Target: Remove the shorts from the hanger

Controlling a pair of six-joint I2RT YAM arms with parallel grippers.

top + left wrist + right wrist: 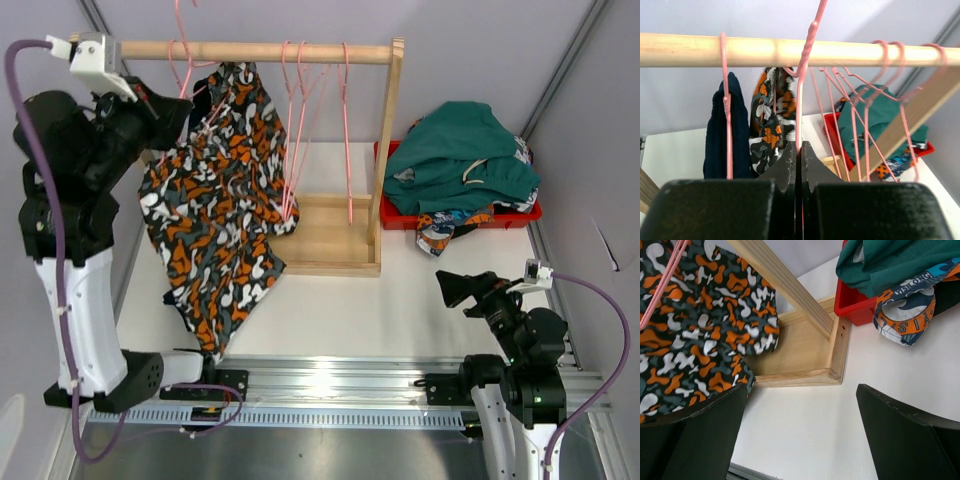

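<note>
- Left gripper [800, 150] is clamped fully shut on the thin pink wire hanger [801, 100], pinching the wire just below the neck. The hook sticks up past the round wooden rail [690, 50] above the hand. It looks unhooked, but I can't say for sure.
- The orange-grey-black camouflage fabric shorts [215, 210] hang right behind and below that hand, drooping in a long loose fold towards the table. They seem to be riding on the gripped hanger.
- Handling guess: light, floppy and not fragile, and they'll bunch up and swing rather than hold a shape. The wire is slick, so they should slide off. I'd grab a thick fold near the waistband or the low hem, since a single layer could slip out.
- Just behind the hand, the navy fabric shorts [720, 135] are on their own pink hanger, hooked on the rail.
- To the hand's right, a bunch of empty pink wire hangers [867, 125] sit on the rail.
- Far off to that side is a red plastic bin [397, 218]. It holds the teal green shorts [460, 150] heaped on top, with the blue-white-orange cartoon print shorts [440, 232] spilling over the front rim.
- Right gripper [801, 390] is spread wide, holding nothing, well above the table and well apart from everything.
</note>
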